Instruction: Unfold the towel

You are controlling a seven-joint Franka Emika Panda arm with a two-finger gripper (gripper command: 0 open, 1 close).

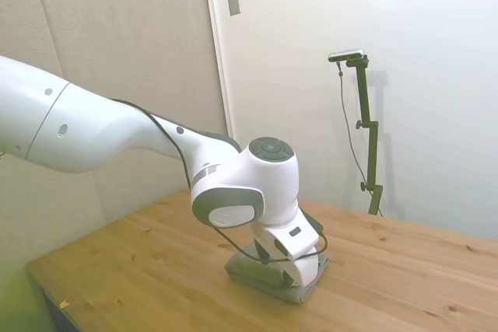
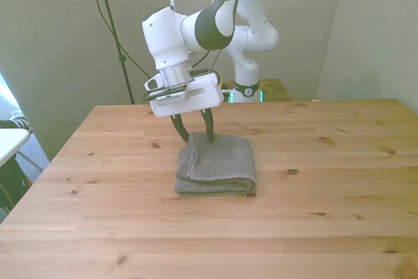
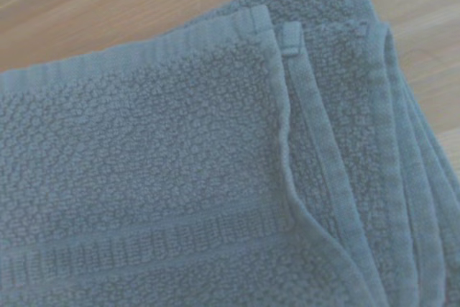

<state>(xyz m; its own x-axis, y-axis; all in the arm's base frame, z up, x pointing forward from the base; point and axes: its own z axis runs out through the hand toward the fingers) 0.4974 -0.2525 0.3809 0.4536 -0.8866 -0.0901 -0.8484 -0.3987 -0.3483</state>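
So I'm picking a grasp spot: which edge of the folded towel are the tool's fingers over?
The left edge of the towel, at the far corner; its open fingers straddle it. The near edge is a rounded fold.

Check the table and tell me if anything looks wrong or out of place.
Nothing stands out. The grey towel lies folded flat on the wooden table, with the hand open at its far-left corner.

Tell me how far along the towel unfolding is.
Nothing is unfolded yet: the towel lies as a thick folded stack on the table, its layered hems showing in the wrist view. In hand: the open pincer is down at the towel's far-left corner, fingers straddling the left edge. Left: grip a layer and open the towel out.
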